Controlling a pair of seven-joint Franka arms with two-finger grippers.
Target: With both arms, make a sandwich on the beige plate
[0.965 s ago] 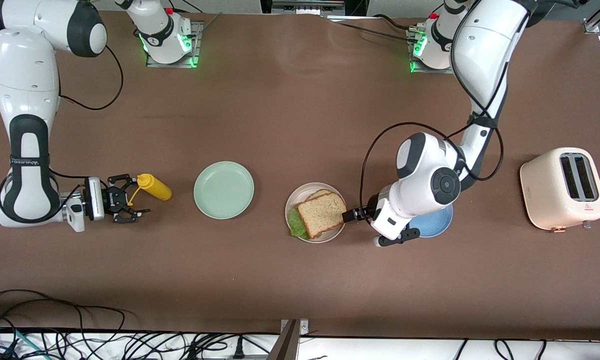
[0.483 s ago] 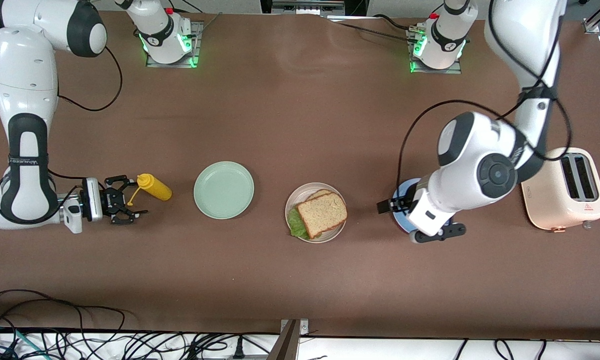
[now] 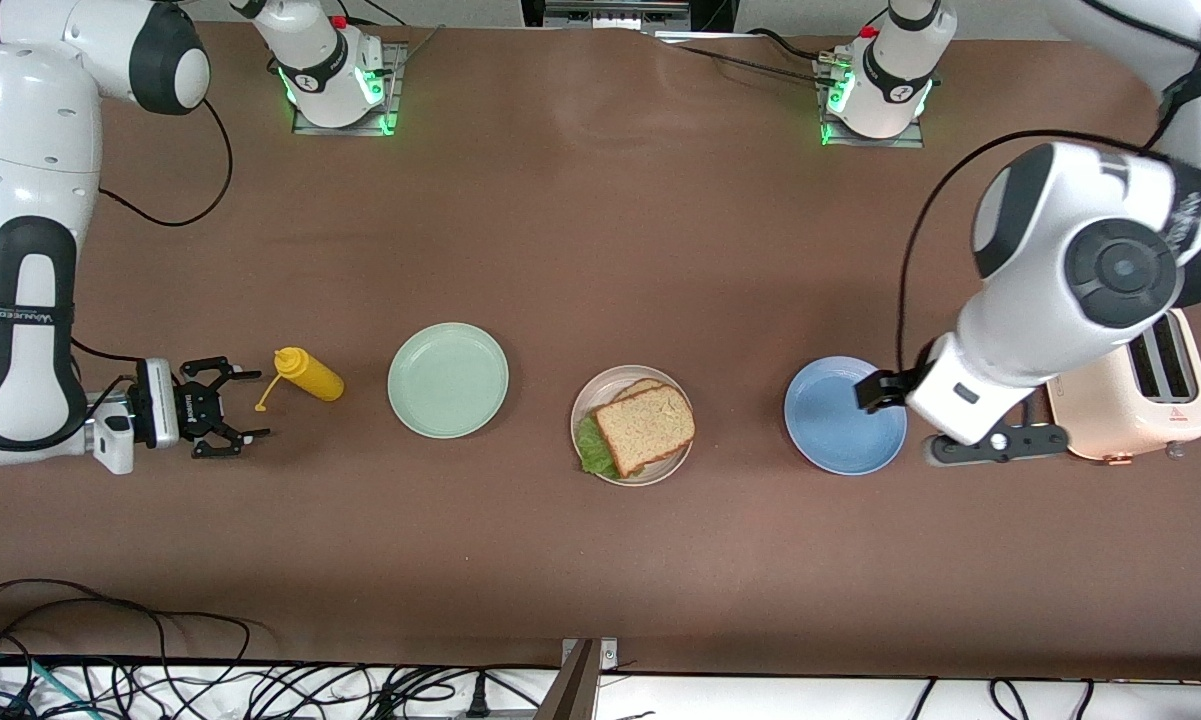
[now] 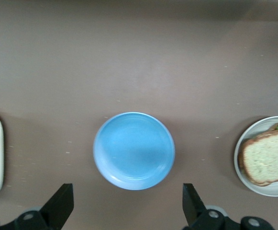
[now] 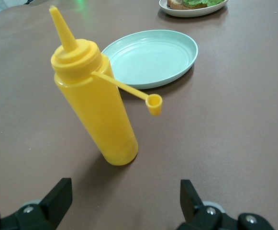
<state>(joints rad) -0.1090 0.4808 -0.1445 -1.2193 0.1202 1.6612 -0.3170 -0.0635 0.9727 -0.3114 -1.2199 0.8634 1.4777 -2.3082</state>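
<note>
The sandwich lies on the beige plate mid-table: brown speckled bread on top, green lettuce poking out at one edge. In the left wrist view the sandwich and the beige plate show at the frame's border. My left gripper hangs open and empty over the blue plate's edge toward the toaster. My right gripper is open and empty, low beside the yellow mustard bottle, apart from it, toward the right arm's end of the table.
A mint green plate sits between the mustard bottle and the beige plate. A blue plate lies between the sandwich and a cream toaster at the left arm's end. Cables run along the table's front edge.
The left arm has pulled away from the sandwich toward the toaster, uncovering the blue plate. The right gripper has backed off a little from the mustard bottle. Both stayed open.
</note>
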